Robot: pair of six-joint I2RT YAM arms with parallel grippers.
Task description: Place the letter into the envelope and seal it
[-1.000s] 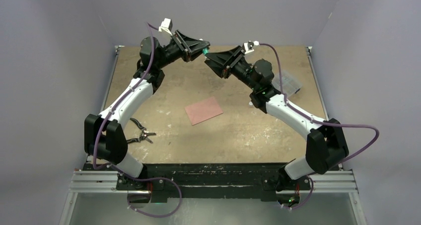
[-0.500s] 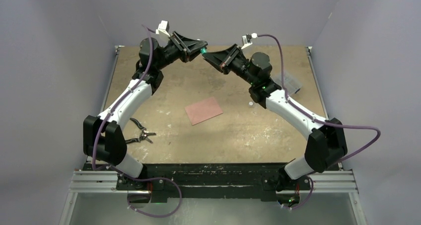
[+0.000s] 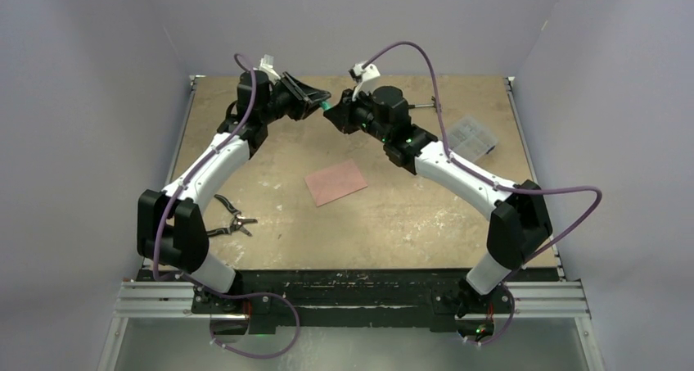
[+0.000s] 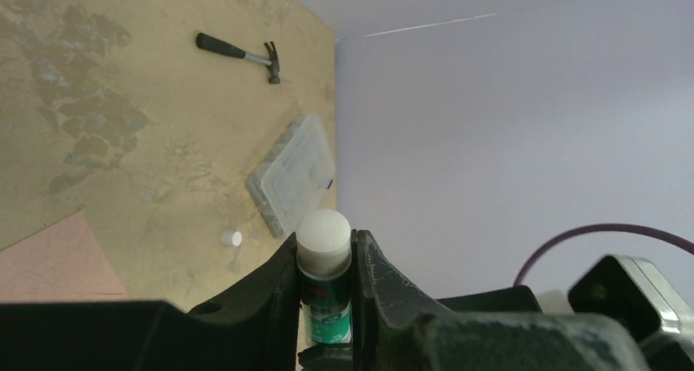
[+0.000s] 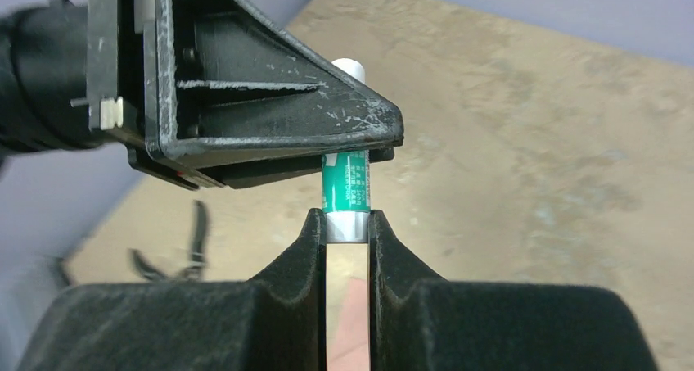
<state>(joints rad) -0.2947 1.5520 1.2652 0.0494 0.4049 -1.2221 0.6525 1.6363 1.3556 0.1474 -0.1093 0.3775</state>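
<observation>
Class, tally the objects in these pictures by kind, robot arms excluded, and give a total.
hand tools: 2 (pliers, hammer)
pink paper: 1
glue stick: 1
clear plastic box: 1
small white cap: 1
total: 6

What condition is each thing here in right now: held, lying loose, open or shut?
glue stick: held off the table between both grippers.
left gripper: shut on the glue stick's green body.
right gripper: shut on the glue stick's grey base.
pink paper: lying flat on the table, untouched.
plastic box: closed.
pliers: lying with handles spread.
hammer: lying on the table.
</observation>
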